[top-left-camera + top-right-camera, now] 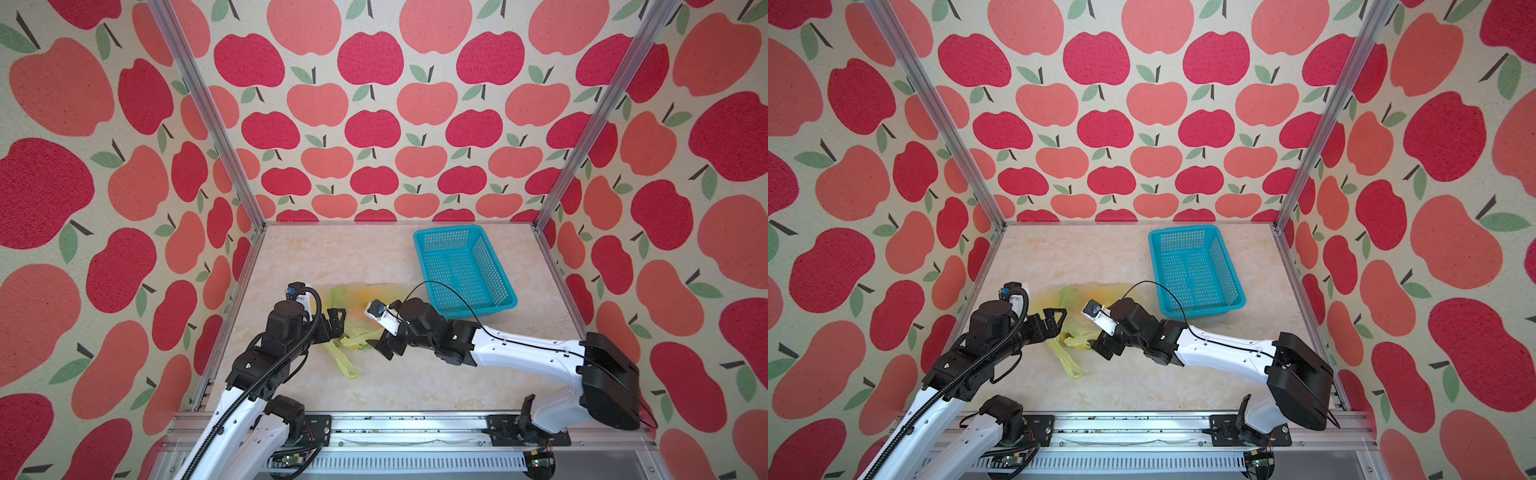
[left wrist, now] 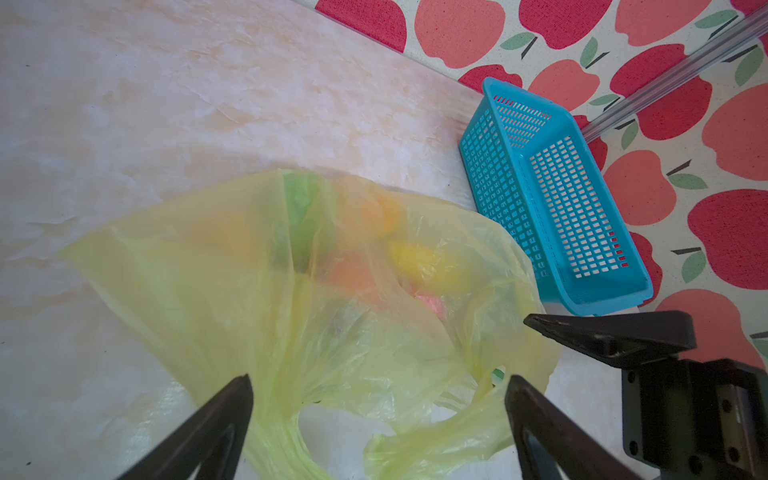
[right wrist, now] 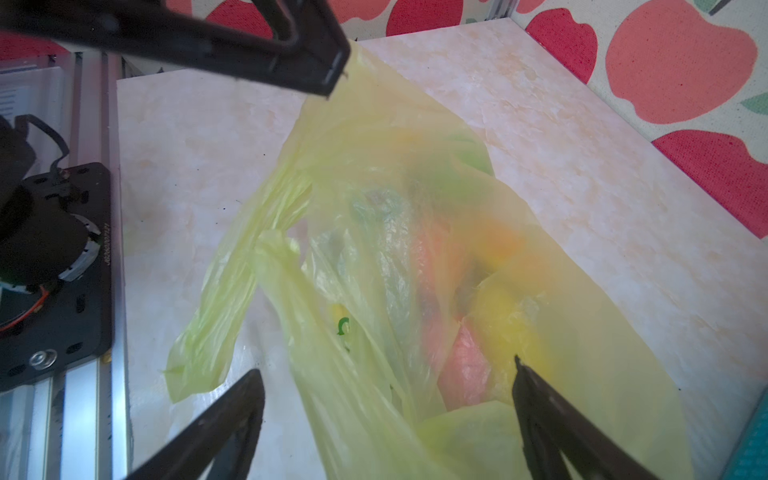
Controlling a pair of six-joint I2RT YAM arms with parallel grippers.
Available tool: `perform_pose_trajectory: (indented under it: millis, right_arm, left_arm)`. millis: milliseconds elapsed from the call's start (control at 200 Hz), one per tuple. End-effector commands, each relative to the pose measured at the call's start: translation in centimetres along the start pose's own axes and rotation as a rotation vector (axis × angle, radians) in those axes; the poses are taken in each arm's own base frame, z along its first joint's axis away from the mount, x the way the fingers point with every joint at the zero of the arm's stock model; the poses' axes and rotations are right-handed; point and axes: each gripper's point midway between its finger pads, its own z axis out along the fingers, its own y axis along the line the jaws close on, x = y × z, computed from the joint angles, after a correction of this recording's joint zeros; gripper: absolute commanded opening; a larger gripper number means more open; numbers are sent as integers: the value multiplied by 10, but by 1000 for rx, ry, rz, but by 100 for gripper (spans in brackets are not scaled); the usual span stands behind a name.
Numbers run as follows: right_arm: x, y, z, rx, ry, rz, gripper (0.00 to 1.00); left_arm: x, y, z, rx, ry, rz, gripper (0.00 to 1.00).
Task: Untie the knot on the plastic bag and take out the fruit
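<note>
Left gripper (image 1: 343,323) and right gripper (image 1: 380,348) both stand with jaws spread wide and nothing pinched. They face each other across the neck of one thin, translucent pale-yellow plastic bag (image 1: 353,299) on the marble-patterned tabletop (image 1: 332,257).

In both top views the bag lies near the middle of the table. Its long axis runs from the far wall toward the near rail: the filled body is the far end, and the yellow-green handles (image 1: 347,365) point at the rail. I count two arms, one bag, and one teal perforated plastic basket (image 1: 494,266) off to the right toward the back. Between the grippers sits a crumpled bunch of plastic (image 1: 1073,341); whether a knot is tied there I cannot tell.

In the left wrist view, the left gripper (image 2: 379,378) has its two black fingers splayed over the bag's handle end, clamping nothing. Through the film the small toy fruits (image 2: 424,262) show as blurs: one green, two orange, one yellow, a scrap of pink. The full count is hidden. The basket (image 2: 490,178) stands just beside the bag.

In the right wrist view, the right gripper (image 3: 386,365) straddles the bag, jaws wide. Two handle straps (image 3: 216,299) lie loose side by side. One of the left gripper's fingers (image 3: 299,62) hangs over the bag's edge.
</note>
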Motion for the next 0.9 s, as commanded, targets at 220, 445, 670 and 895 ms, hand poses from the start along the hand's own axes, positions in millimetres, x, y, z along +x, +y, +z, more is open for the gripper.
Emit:
perform_pose_trajectory:
  millis: [220, 445, 670, 895]
  right_arm:
    - [19, 1, 7, 67, 49, -108, 97]
    - [14, -20, 27, 187, 80, -104, 76]
    - [8, -68, 14, 337, 31, 45, 3]
    - [18, -120, -24, 358, -89, 324, 0]
  left_arm:
    - [-1, -12, -16, 23, 33, 59, 96]
    - [0, -9, -12, 11, 30, 59, 97]
    - [3, -11, -3, 12, 58, 70, 97]
    - [0, -21, -3, 49, 25, 109, 92]
